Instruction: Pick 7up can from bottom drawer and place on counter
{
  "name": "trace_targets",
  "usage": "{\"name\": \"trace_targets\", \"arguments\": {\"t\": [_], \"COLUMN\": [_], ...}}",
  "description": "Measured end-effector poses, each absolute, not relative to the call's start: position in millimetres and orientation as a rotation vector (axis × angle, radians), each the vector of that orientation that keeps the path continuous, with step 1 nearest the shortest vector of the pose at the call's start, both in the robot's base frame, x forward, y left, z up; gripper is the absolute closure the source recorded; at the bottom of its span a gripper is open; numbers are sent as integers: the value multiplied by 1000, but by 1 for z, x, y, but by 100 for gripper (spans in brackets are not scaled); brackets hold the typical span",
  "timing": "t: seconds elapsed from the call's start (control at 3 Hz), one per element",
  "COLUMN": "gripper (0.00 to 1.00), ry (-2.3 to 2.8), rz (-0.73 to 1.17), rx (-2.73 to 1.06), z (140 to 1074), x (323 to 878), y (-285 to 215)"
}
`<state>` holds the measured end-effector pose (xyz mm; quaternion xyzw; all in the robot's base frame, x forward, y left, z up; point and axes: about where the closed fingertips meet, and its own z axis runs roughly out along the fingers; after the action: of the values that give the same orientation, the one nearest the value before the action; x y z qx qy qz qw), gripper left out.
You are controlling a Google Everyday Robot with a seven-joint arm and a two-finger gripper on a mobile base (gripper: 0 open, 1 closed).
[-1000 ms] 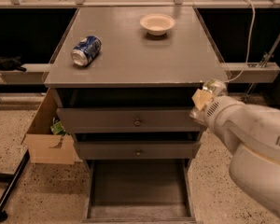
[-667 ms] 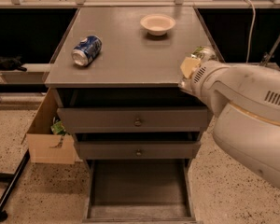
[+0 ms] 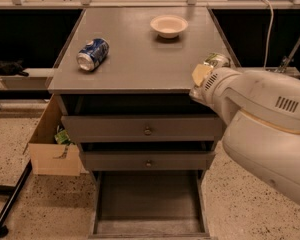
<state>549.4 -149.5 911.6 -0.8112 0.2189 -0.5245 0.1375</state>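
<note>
My gripper (image 3: 209,67) is at the right front edge of the counter (image 3: 140,59), at the end of my large white arm. It is shut on the 7up can (image 3: 218,60), of which only a green and silvery top part shows behind a pale finger pad (image 3: 200,74). The can is held at about counter height, over the right edge. The bottom drawer (image 3: 149,204) is pulled open below, a shallow grey tray with nothing in it. My arm hides the cabinet's right side.
A blue-and-white can (image 3: 92,54) lies on its side at the counter's left. A white bowl (image 3: 169,26) stands at the back. Two shut drawers with knobs (image 3: 147,131) sit above the open one. A cardboard box (image 3: 52,146) stands left of the cabinet.
My gripper has risen with the can from beside the top drawer to the counter's right edge, then stayed about in place there.
</note>
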Motion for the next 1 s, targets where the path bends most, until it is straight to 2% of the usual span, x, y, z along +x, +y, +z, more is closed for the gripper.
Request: {"name": "trace_targets", "arguments": {"t": [0.33,1.0], "gripper": [100,100], "ry": [609,423], "rz": [-1481,-1518], "rx": [-2297,-2190], "z": [914,947], "x": [583,683], "y": [-120,-41]}}
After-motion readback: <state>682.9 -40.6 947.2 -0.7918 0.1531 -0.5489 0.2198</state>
